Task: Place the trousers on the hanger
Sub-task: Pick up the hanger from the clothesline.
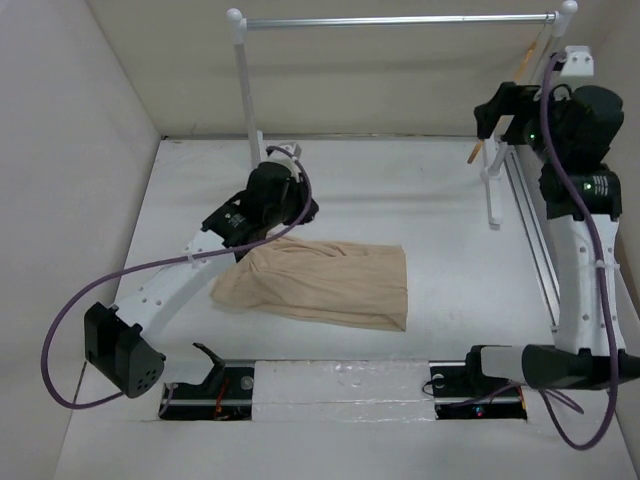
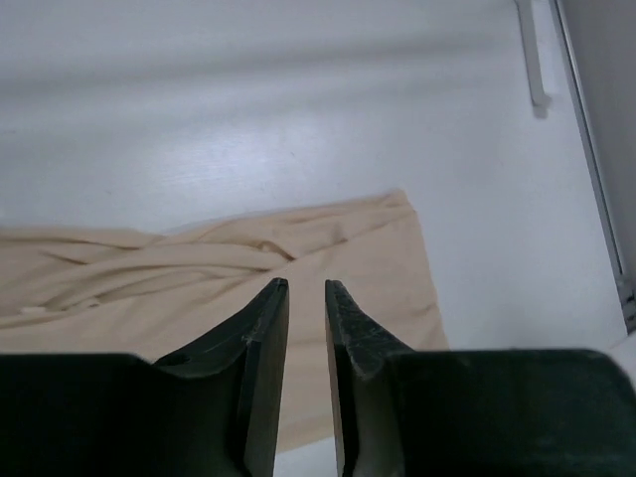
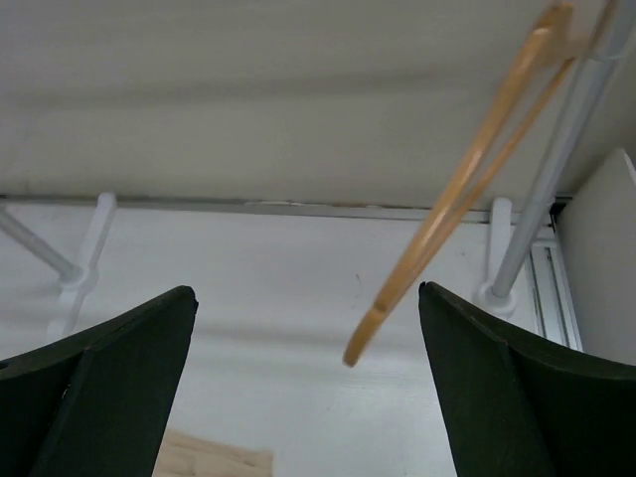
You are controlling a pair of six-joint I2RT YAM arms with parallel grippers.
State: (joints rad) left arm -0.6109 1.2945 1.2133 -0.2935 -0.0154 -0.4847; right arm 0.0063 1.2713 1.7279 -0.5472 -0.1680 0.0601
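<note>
The largest thing you have is the white table (image 1: 450,200), which fills the ground under both pairs of jaws. Next is the rack (image 1: 400,20) with white posts and a silver rail; it stands far beyond the left jaws, and one of its posts rises just behind and to the right of the right jaws. The trousers (image 1: 330,280) lie folded and flat on the table, directly under and ahead of the left jaws. In the left wrist view the beige cloth runs out far to the left of the fingertips and ends only a little to the right of them. The left gripper (image 2: 305,286) points down at this cloth. Its jaws stand nearly together, with only a narrow slit between them, and nothing is pinched in the slit. The tips do not touch the fabric. The right gripper (image 3: 306,293) is lifted high near the right end of the rail, well apart from the trousers, and its jaws are spread wide with nothing between them. The hanger (image 3: 467,179), thin and of light wood, hangs slanted from the rail, ahead of and above the right jaws, closer to the right finger than to the left one, and not touching either.
</note>
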